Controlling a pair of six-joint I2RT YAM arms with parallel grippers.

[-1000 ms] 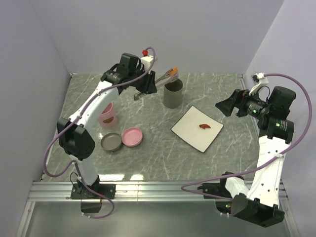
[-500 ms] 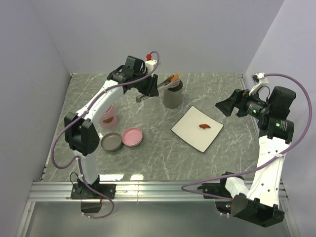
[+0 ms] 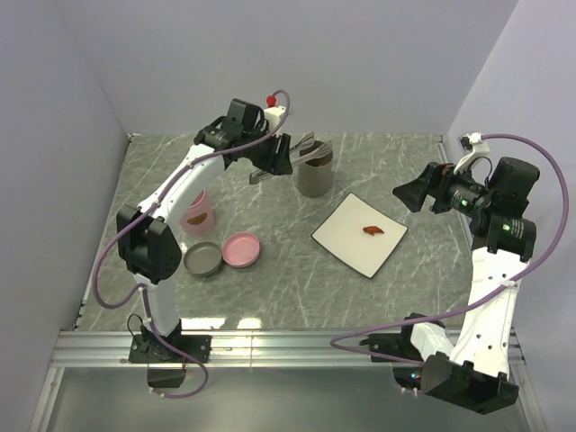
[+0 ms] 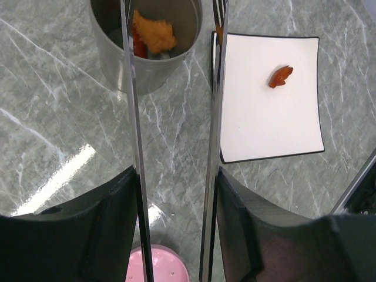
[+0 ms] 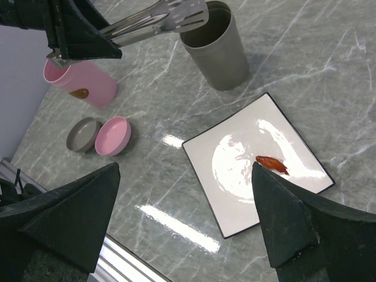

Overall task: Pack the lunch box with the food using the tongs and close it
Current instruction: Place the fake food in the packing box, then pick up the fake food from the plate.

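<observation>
While the left gripper (image 4: 173, 176) clamps the slim shiny tongs (image 4: 134, 117) over the round grey cup (image 4: 147, 76) holding an orange fried bit (image 4: 154, 34), a reddish piece (image 4: 281, 76) lies well inside the glossy square plate (image 4: 258, 129); the right gripper (image 5: 185, 176) gapes empty

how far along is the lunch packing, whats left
Partly done. An orange fried piece and something red already lie in the grey cup. The left gripper holds the tongs, their arms apart, above that cup. One red-brown piece is left on the white plate, and the grey lid and pink lid lie on the table, so closing is not yet done.
</observation>
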